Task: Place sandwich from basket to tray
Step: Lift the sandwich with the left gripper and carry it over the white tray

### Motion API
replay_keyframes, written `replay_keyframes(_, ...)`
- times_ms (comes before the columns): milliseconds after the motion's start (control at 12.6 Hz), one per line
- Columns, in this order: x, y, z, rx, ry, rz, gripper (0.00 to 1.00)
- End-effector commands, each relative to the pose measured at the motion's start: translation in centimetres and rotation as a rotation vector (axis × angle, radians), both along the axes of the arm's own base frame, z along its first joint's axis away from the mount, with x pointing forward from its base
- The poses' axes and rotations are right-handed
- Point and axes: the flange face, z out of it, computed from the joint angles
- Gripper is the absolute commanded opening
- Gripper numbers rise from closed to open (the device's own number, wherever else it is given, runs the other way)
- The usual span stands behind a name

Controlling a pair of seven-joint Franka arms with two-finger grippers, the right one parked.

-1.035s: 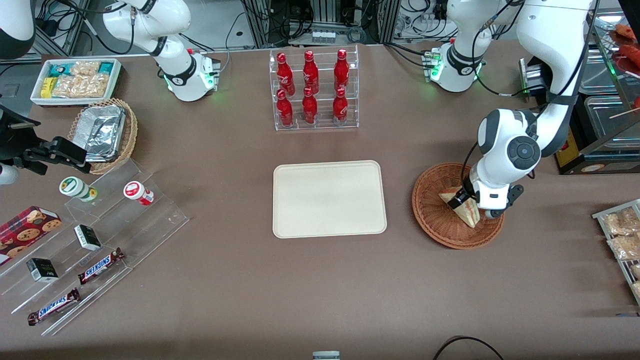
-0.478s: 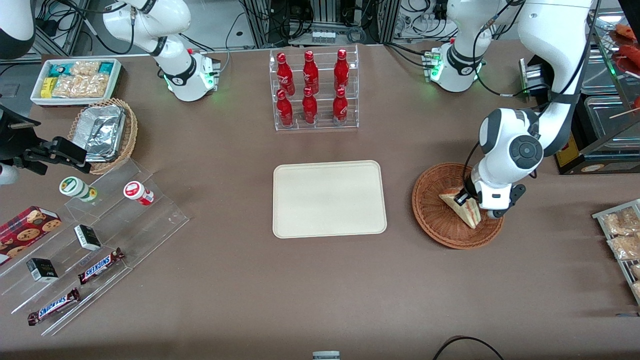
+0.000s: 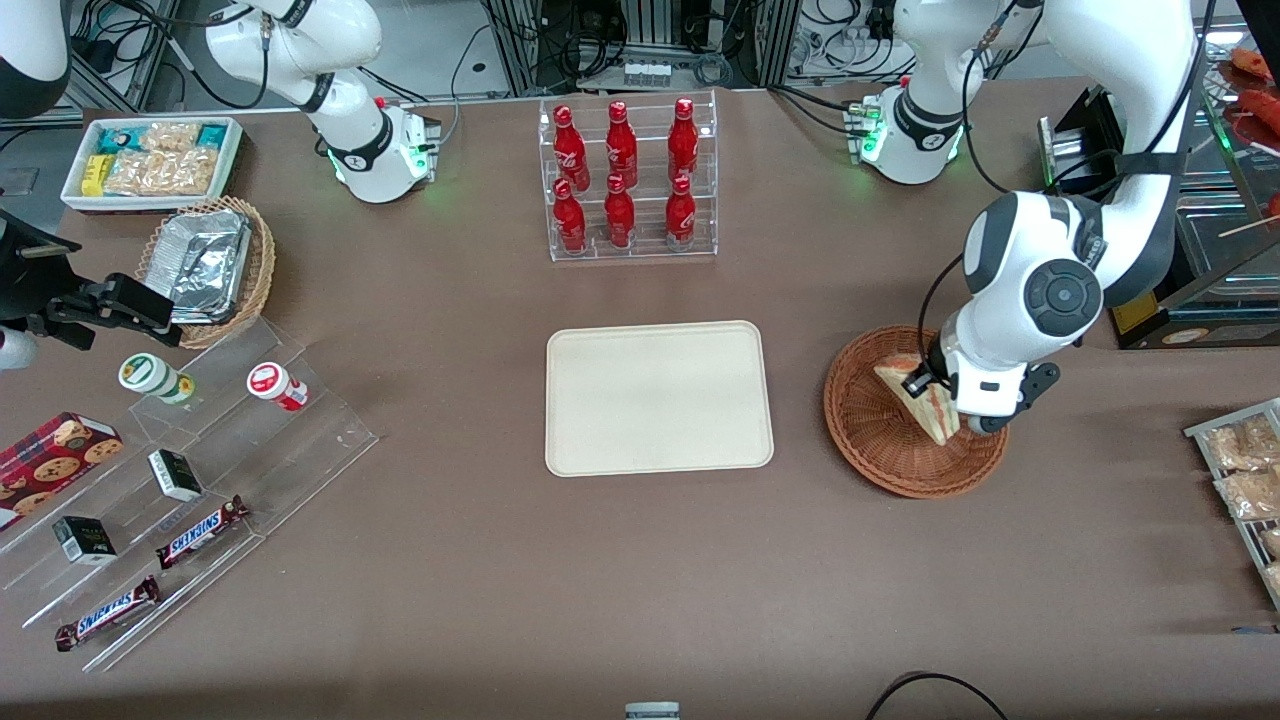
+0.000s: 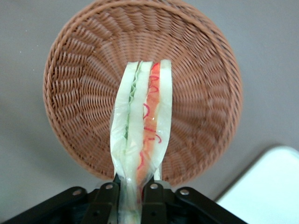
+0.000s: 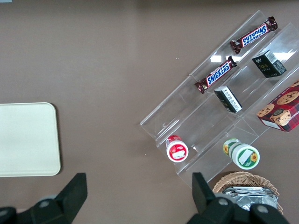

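Above the basket [image 3: 880,440] the gripper [image 4: 132,189] has risen since a second ago — its fingers [image 4: 105,198] clamp the sandwich [image 4: 142,135], which hangs clear of the weave with nothing else inside. Nearby, the tray [image 3: 659,397] sits bare.

A clear acrylic rack [image 3: 632,178] holding six red bottles is standing farther from the front camera than the table's middle. Toward the parked arm's end, a white rectangular bin of snack packets [image 3: 152,160] is sitting beside a light tan wicker basket of silver foil containers [image 3: 208,268]. Nearer the camera, a stepped clear acrylic display [image 3: 190,480] is carrying two small round-lidded jars [image 3: 155,377], two dark little boxes [image 3: 175,474] and two Snickers bars [image 3: 201,532], with a red cookie box [image 3: 52,455] lying beside it.
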Motion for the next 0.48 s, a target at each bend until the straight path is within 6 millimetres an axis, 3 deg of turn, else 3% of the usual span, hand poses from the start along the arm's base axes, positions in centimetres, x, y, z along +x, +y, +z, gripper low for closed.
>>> replay_keyframes(0,0.9,-4.4,1.1,0.021,0.028,-0.127,0.13)
replay_keyframes(398,1.6,-15.7,0.1,-0.025,-0.007,-0.34,0.15)
